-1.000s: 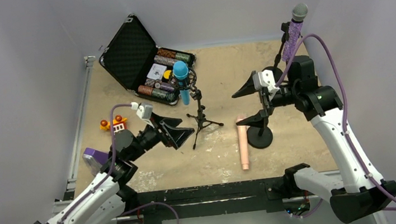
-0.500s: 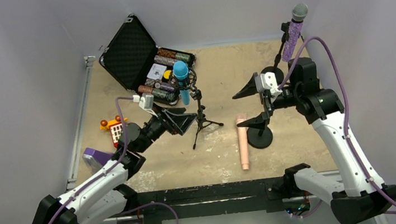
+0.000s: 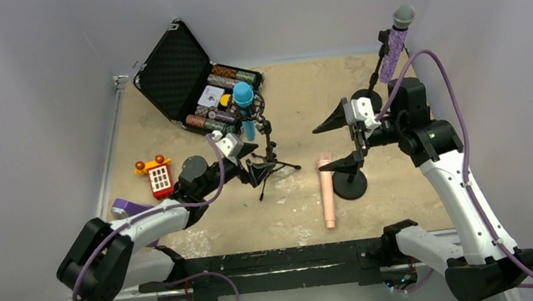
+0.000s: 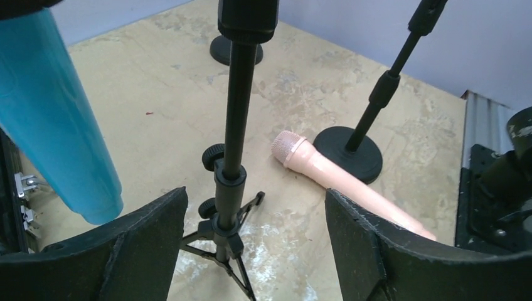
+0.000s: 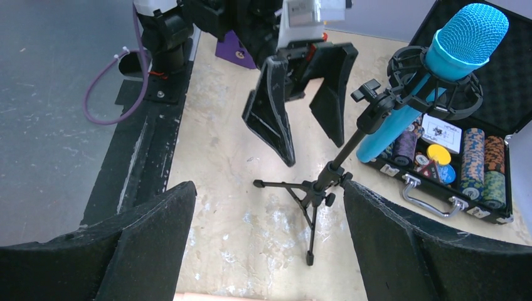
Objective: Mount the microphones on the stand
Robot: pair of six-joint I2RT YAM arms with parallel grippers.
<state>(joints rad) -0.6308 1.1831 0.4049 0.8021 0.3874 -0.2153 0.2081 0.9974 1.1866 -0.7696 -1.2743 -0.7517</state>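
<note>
Our bench carries an open case, beyond and left of the tripod. A round-base stand is right of the tripod. The tripod's clip holds the blue mic, head up. The peach mic lies flat right of the tripod, just beside the round base. Far right of the tripod, the purple mic sits on a third stand. Our left fingers are spread wide close to the tripod's pole, not gripping it. Our right fingers gape empty, right of the tripod.
</note>
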